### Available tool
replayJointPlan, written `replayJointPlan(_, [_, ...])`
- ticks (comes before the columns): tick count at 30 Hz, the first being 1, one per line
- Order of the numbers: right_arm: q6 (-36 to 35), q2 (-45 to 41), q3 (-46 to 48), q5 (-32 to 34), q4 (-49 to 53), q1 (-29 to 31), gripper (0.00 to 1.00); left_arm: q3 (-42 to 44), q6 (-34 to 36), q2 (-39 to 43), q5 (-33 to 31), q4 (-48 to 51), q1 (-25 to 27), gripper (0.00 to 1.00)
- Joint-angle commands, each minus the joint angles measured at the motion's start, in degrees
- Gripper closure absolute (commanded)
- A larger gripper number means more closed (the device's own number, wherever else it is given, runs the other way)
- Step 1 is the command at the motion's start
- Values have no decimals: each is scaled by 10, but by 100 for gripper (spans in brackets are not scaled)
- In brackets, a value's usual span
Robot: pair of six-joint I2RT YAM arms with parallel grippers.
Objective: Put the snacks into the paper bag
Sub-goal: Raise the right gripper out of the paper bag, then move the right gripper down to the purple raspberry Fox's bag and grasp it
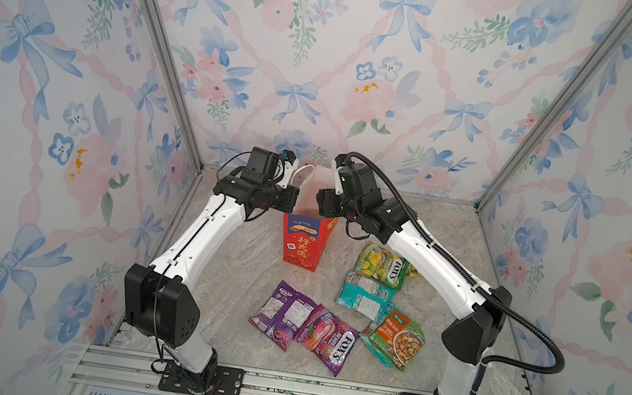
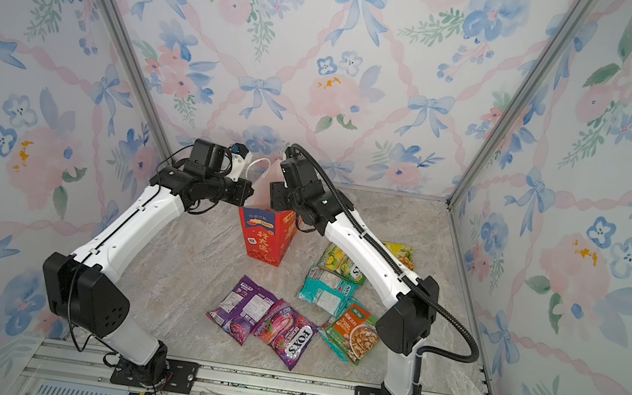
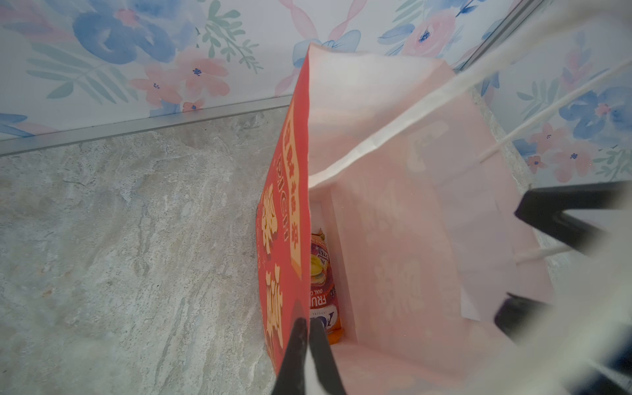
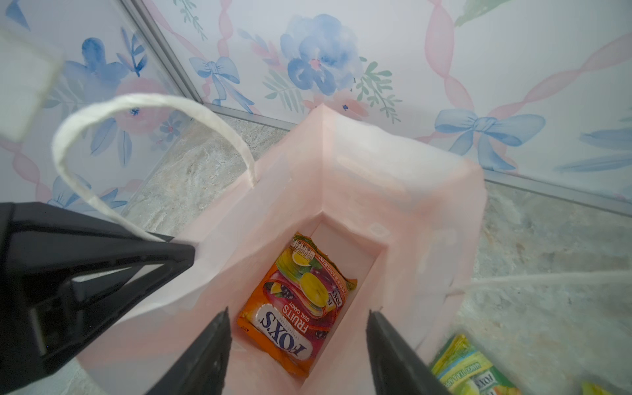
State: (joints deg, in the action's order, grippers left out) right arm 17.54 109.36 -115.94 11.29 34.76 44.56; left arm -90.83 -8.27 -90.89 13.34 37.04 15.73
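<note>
The red paper bag (image 1: 305,243) (image 2: 264,237) stands upright at the back middle of the table, its mouth open. My left gripper (image 3: 309,325) is shut on the bag's red side wall (image 3: 280,239) at the rim. Above the mouth, my right gripper (image 4: 299,310) is open with nothing between its fingers. An orange FOX'S packet (image 4: 301,301) (image 3: 323,284) lies flat on the bag's bottom. On the table in front lie the purple (image 1: 283,313), magenta (image 1: 328,339), teal (image 1: 363,295), green (image 1: 397,338) and yellow-green (image 1: 380,264) packets. A yellow packet (image 2: 398,254) shows partly behind the right arm.
Flowered walls close the table on three sides, and the back wall is close behind the bag. A white cord handle (image 4: 154,102) arches over the left gripper's side of the bag. The right arm's forearm (image 1: 435,265) hangs over the yellow-green packet.
</note>
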Motion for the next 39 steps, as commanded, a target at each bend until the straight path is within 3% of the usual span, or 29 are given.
replayJointPlan(1, [-5,-35,-26,-32,-14,-8,28,7,-9,13,4,1,1,100])
replayJointPlan(13, [-31,-119,58,-100,-95,-8,0,8,-6,6,0,1,1,100])
replayJointPlan(23, [-32,-242,218,-48,-55,-9,3,10,-4,3,-8,1,1,100])
replayJointPlan(33, [67,-354,447,20,6,-9,3,13,0,7,-27,1,0,100])
replayJointPlan(39, [132,-344,520,17,12,-7,3,14,1,6,-28,-1,-1,100])
